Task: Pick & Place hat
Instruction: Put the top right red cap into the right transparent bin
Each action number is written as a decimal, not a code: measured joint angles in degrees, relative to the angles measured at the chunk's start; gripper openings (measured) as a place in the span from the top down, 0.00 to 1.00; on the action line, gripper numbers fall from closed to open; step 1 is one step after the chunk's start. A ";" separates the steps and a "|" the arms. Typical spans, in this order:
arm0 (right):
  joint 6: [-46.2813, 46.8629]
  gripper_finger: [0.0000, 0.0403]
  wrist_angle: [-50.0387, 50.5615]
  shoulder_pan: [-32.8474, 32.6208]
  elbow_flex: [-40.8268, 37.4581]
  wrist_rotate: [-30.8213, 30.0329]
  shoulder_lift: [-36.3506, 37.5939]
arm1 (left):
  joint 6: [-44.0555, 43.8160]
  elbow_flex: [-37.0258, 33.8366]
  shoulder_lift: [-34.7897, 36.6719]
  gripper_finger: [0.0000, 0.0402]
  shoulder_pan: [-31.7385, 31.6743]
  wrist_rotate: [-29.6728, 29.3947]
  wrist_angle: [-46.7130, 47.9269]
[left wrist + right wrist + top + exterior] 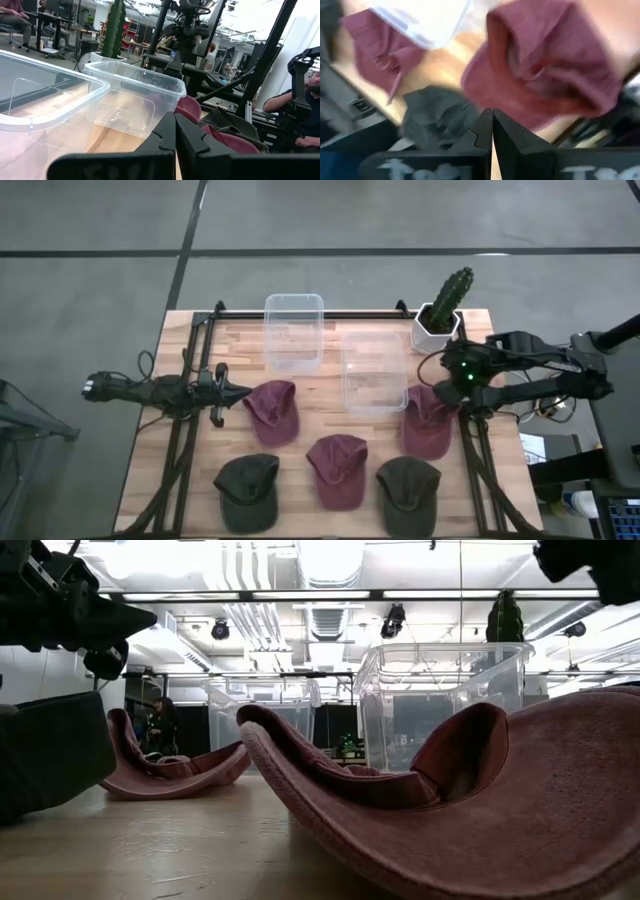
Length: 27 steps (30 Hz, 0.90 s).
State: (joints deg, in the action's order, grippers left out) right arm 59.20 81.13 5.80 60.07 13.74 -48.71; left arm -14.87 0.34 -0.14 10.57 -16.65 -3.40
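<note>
Five hats lie on the wooden worktop (330, 405): maroon hat at left (273, 411) just beside the left end effector (243, 393), whose fingers are pressed together w/ nothing held; centre maroon hat (337, 468) in the front row, betw. two dark green hats (247, 490) and (407, 495); right maroon hat (427, 421) under the right end effector (447, 390), fingers also closed, empty, just above it; two clear bins (294, 330) and (374, 371) sit behind the hats; potted cactus (441, 308) at the rear right corner.
</note>
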 joint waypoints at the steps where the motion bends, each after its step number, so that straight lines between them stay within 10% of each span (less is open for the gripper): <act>1: 2.08 0.98 0.10 -0.39 -0.48 0.29 -0.01 | 0.00 0.00 -0.15 1.00 0.00 -0.01 -0.01; 27: 53.97 0.98 -6.00 -32.13 -10.33 5.22 -5.33 | -0.11 0.00 -2.46 1.00 0.02 0.01 0.02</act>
State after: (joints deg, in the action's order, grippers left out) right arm 113.17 75.13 -26.33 49.74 18.96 -54.03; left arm -14.98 0.34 -2.60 10.59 -16.64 -3.38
